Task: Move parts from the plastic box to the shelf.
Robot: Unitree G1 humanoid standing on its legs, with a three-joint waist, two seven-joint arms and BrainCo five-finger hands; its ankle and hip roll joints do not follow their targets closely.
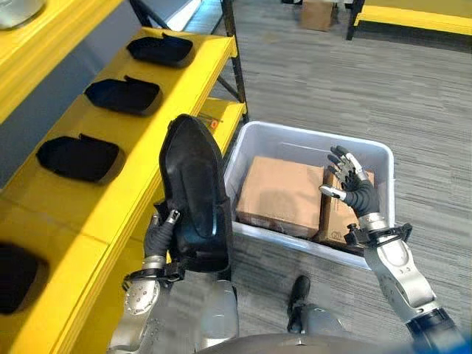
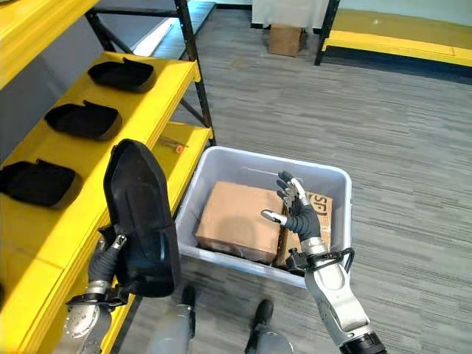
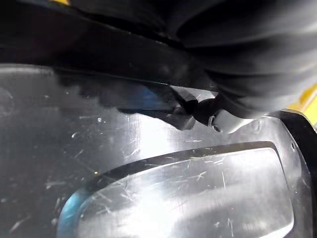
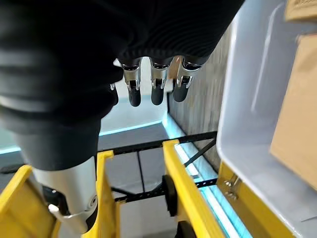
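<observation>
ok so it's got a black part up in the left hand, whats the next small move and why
Probably swing the left hand toward the yellow shelf and lower the black part onto the bare stretch of it. The part is upright, clear of the plastic box, and four similar black parts already lie in a row there. The right hand hangs open over the cardboard boxes.

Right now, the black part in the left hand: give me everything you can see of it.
The black part is a glossy moulded shell, plastic by its look, long with a rounded upper end and a raised rim round a recessed inner panel; the left wrist view shows fine scratches. It stands nearly upright, lower end gripped by the left hand, above the front edge of the yellow shelf, beside the plastic box. Similar black parts lie along the shelf.
</observation>
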